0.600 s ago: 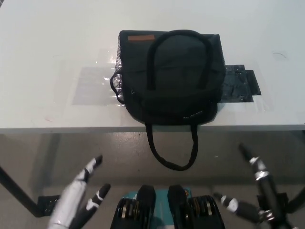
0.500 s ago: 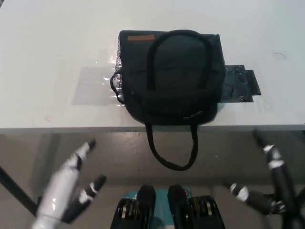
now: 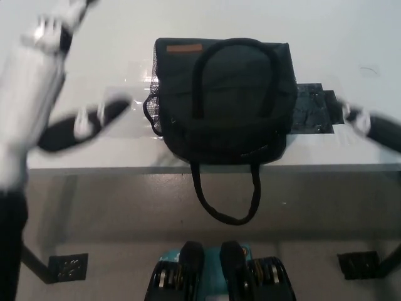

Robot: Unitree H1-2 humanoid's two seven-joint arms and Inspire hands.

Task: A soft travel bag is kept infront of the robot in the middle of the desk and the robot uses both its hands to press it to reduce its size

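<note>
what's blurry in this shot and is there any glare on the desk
Head view: the white left hand is smeared by motion blur, as is the black right hand at the right edge; the travel bag and desk stay sharp. Faint sheen shows on the clear tape patch left of the bag.

Both hands up beside the bag, nothing touching it

We've got the dark travel bag (image 3: 222,100) near the desk (image 3: 75,37) edge, one strap drooping over it; blurry white left hand (image 3: 44,81) spread wide at left, black right hand (image 3: 376,125) poking in at right.

Both hands blurred: left hand (image 3: 44,94), right hand (image 3: 376,125).
</note>
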